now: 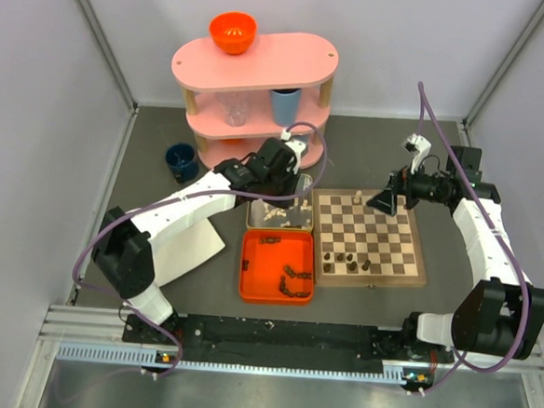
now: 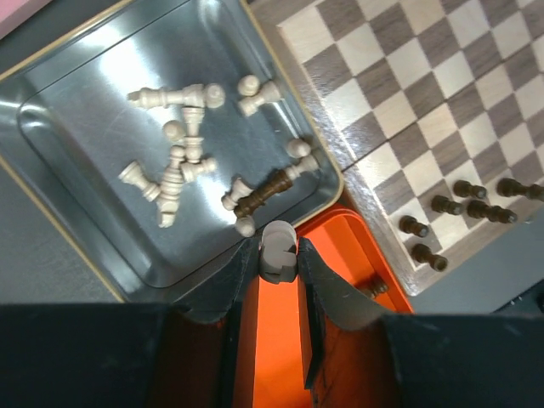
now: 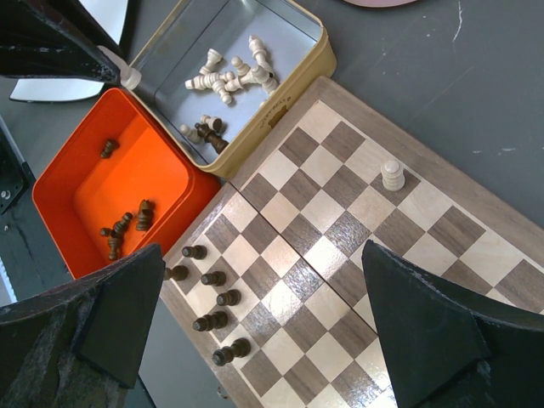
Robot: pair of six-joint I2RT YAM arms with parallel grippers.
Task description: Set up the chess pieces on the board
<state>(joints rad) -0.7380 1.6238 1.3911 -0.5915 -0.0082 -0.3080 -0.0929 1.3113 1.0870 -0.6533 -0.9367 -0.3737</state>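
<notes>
The board [image 1: 370, 237] lies right of centre; it also shows in the right wrist view [image 3: 340, 238] and the left wrist view [image 2: 408, 93]. Several dark pieces [image 3: 208, 297] stand on its near left squares, and one cream piece [image 3: 392, 174] stands at its far edge. My left gripper [image 2: 276, 257] is shut on a cream piece [image 2: 277, 246], held over the seam between the silver tin [image 2: 76, 102] and the orange tray [image 2: 276, 323]. Several cream pieces [image 2: 174, 170] and one dark piece [image 2: 263, 191] lie in the tin. My right gripper [image 3: 262, 255] is wide open and empty above the board.
Several dark pieces [image 3: 127, 225] lie in the orange tray [image 1: 277, 265]. A pink three-tier shelf [image 1: 254, 81] with an orange bowl [image 1: 233, 31] stands at the back. A dark blue cup [image 1: 181, 160] and a white sheet [image 1: 194, 245] are at the left.
</notes>
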